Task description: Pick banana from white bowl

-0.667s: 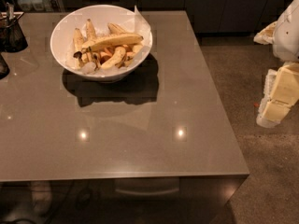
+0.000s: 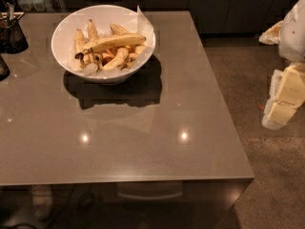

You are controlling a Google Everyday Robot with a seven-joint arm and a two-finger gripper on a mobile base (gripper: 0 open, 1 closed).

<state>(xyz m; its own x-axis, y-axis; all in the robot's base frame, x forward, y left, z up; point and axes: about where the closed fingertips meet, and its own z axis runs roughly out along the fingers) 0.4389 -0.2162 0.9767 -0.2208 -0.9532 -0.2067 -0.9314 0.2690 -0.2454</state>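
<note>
The white bowl (image 2: pixel 64 44) stands at the far left-centre of the brown table, with crinkled white paper sticking up at its right rim. The banana (image 2: pixel 116 42), long and pale yellow with dark tips, lies across the top of the pile, nearly spanning the bowl. Shorter bananas and pieces (image 2: pixel 116 59) lie under and around it. My gripper (image 2: pixel 282 100), cream-coloured, hangs off the table's right side, well to the right of the bowl and above table height, holding nothing that I can see.
A dark wire-mesh cup (image 2: pixel 11 32) stands at the table's far left edge, with another dark object (image 2: pixel 3 67) just below it. The brown table (image 2: pixel 143 142) extends toward me. Dark cabinets (image 2: pixel 224 6) line the back; the floor lies to the right.
</note>
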